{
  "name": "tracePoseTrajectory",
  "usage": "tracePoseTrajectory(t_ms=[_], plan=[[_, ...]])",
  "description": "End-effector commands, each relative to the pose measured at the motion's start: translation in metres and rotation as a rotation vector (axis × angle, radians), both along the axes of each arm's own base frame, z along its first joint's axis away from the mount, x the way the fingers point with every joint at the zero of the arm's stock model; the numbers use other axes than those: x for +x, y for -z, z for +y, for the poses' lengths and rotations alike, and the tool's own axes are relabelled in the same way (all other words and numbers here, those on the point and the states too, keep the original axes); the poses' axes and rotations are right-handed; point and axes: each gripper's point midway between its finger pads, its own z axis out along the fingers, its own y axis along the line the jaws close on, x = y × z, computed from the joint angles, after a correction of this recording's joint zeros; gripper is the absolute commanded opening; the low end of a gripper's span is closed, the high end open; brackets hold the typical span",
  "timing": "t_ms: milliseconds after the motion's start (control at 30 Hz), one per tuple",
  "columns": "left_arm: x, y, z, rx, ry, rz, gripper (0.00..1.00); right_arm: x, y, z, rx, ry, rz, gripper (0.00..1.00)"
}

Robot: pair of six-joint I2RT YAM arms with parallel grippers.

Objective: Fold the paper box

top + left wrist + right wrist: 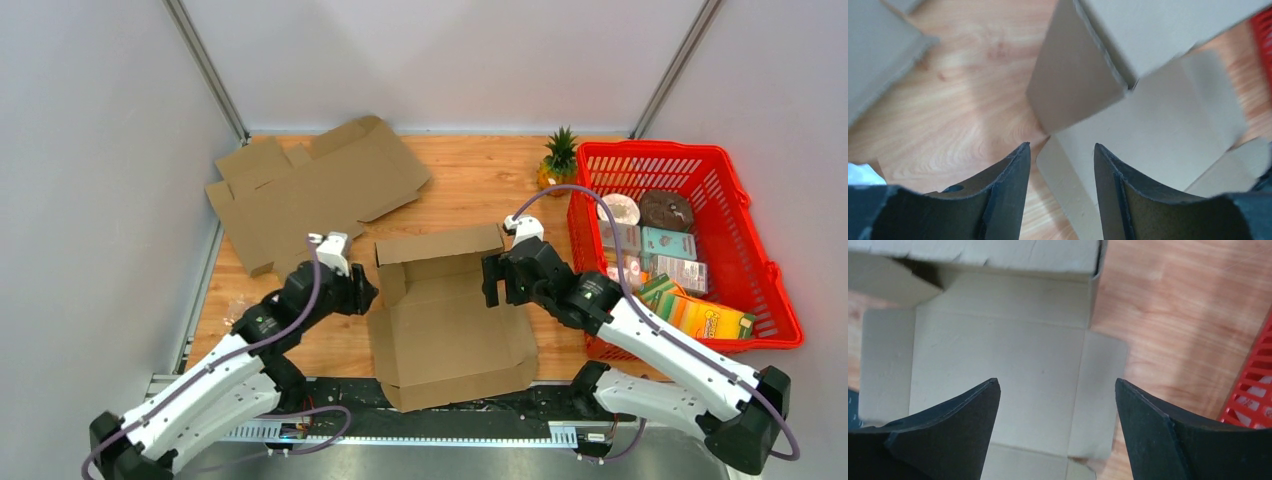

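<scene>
The paper box [445, 320] lies partly folded in the middle of the bench [480, 190], between the two arms, with its near end at the bench's near edge. Its far wall stands up, a short flap is raised at the far left corner, and the rest of the panels lie nearly flat and open upward. In the right wrist view the box [998, 355] shows its bare inner floor with creases and a side flap lying out on the wood.

The left fingers [358, 292] sit just beside the box's left far corner; in the left wrist view they [1008, 190] stand apart, with the corner of a box flap [1148, 125] showing beyond the gap and nothing clamped. The right fingers [493, 280] hover at the box's right far corner; from the right wrist they [963, 425] are spread wide above the box floor, gripping nothing.

A flat, unfolded cardboard sheet [310, 185] lies at the far left of the bench. On the right stands a red basket [655, 148] holding assorted packages [670, 245], and a small pineapple [558, 160] stands just beside its far left corner
</scene>
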Motion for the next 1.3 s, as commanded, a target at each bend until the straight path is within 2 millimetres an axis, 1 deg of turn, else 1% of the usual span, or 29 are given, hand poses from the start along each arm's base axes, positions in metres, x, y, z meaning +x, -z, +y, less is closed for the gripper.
tracePoseTrajectory(t_ms=[0,33,100,167,267,300,333,367,400,467,500,533,600,633,667,733,767,800,833,933,967,1000,1033,1067,1100,1133,1200,1233,1267], plan=[[0.026,0.008,-0.003,0.104,-0.105,-0.164,0.58,0.05,-0.017,0.005,0.082,0.132,-0.197,0.87],[0.025,0.011,-0.008,0.117,-0.099,-0.18,0.59,0.054,-0.014,0.01,0.104,0.138,-0.207,0.86],[0.031,0.011,-0.012,0.118,-0.109,-0.195,0.62,0.059,-0.01,0.013,0.128,0.153,-0.205,0.83],[0.033,0.015,-0.017,0.109,-0.104,-0.205,0.65,0.06,0.001,0.015,0.14,0.162,-0.202,0.82],[0.038,0.017,-0.025,0.101,-0.109,-0.225,0.66,0.064,0.014,0.01,0.118,0.198,-0.208,0.8],[0.043,0.018,-0.028,0.107,-0.127,-0.24,0.66,0.067,0.015,0.005,0.11,0.228,-0.227,0.8],[0.046,0.019,-0.028,0.123,-0.139,-0.25,0.66,0.071,0.012,0.007,0.131,0.231,-0.256,0.79],[0.05,0.02,-0.028,0.134,-0.157,-0.256,0.65,0.072,0.017,0.006,0.134,0.231,-0.263,0.78],[0.052,0.023,-0.03,0.141,-0.16,-0.255,0.63,0.073,0.016,0.006,0.14,0.227,-0.279,0.77],[0.055,0.022,-0.031,0.147,-0.169,-0.286,0.59,0.081,0.005,0.008,0.182,0.232,-0.338,0.74],[0.056,0.018,-0.038,0.122,-0.168,-0.313,0.59,0.08,0.012,0.005,0.175,0.233,-0.344,0.72],[0.055,0.023,-0.037,0.131,-0.165,-0.317,0.58,0.086,0.004,0.009,0.205,0.227,-0.384,0.71],[0.058,0.024,-0.038,0.142,-0.177,-0.344,0.56,0.09,0.01,0.007,0.212,0.229,-0.403,0.66],[0.06,0.024,-0.039,0.143,-0.182,-0.354,0.54,0.094,0.005,0.009,0.23,0.224,-0.434,0.65],[0.062,0.023,-0.038,0.155,-0.197,-0.366,0.52,0.095,0.004,0.009,0.235,0.217,-0.446,0.63],[0.062,0.024,-0.043,0.172,-0.198,-0.38,0.5,0.098,0.003,0.014,0.25,0.201,-0.47,0.62],[0.065,0.024,-0.037,0.199,-0.241,-0.393,0.5,0.099,0.003,0.014,0.237,0.188,-0.483,0.61],[0.066,0.029,-0.036,0.228,-0.254,-0.389,0.5,0.101,0.003,0.015,0.233,0.184,-0.49,0.6],[0.067,0.028,-0.036,0.235,-0.269,-0.392,0.49,0.102,0.0,0.015,0.243,0.183,-0.508,0.58],[0.07,0.028,-0.028,0.27,-0.345,-0.399,0.39,0.106,0.0,0.018,0.233,0.17,-0.53,0.46],[0.071,0.033,-0.017,0.306,-0.405,-0.389,0.37,0.106,0.0,0.019,0.236,0.165,-0.533,0.43],[0.074,0.028,-0.015,0.306,-0.446,-0.386,0.34,0.106,0.001,0.022,0.242,0.152,-0.531,0.42],[0.075,0.028,-0.01,0.32,-0.482,-0.381,0.24,0.107,0.001,0.025,0.247,0.142,-0.533,0.4],[0.073,0.036,0.005,0.376,-0.555,-0.36,0.18,0.106,0.001,0.027,0.252,0.133,-0.528,0.38],[0.075,0.029,0.005,0.369,-0.591,-0.357,0.12,0.106,0.002,0.028,0.256,0.128,-0.522,0.38],[0.075,0.029,0.007,0.381,-0.609,-0.351,0.05,0.105,0.002,0.029,0.261,0.124,-0.519,0.37],[0.076,0.032,0.007,0.399,-0.618,-0.343,0.0,0.105,-0.001,0.032,0.281,0.124,-0.512,0.37],[0.076,0.032,0.007,0.399,-0.62,-0.343,0.0,0.102,0.004,0.03,0.265,0.129,-0.483,0.37],[0.076,0.031,0.004,0.381,-0.608,-0.345,0.0,0.101,0.001,0.028,0.263,0.144,-0.469,0.38]])
